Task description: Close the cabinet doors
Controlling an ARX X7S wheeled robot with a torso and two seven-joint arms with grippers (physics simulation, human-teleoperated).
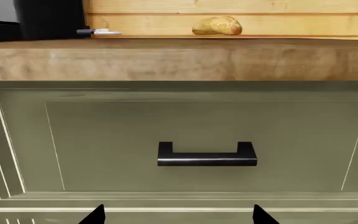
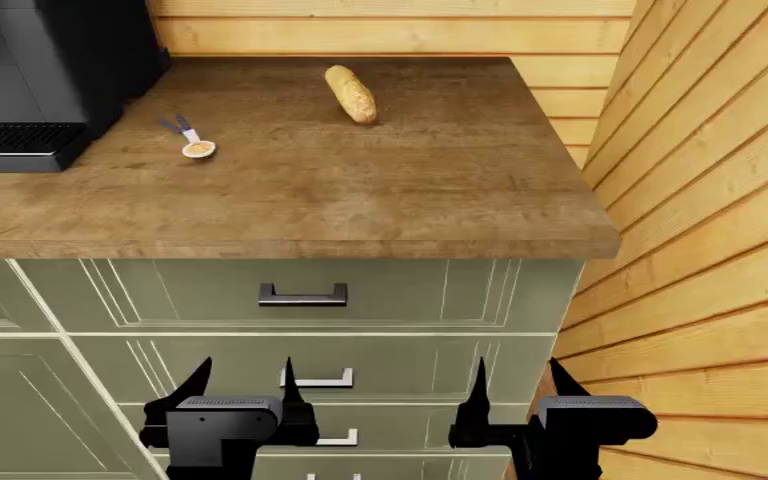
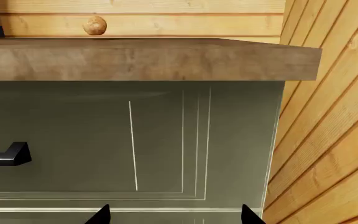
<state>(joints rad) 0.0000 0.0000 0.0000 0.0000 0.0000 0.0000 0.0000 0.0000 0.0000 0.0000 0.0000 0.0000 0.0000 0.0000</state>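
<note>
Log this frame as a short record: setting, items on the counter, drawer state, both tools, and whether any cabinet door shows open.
setting: wooden countertop over green drawers, wood-plank wall at the right
counter items: bread loaf, small spoon, black machine
top drawer: shut flush, black handle
left tool: open, empty, short of the drawer fronts
right tool: open, empty, near the cabinet's right corner
open doors: none visible in these views
</note>
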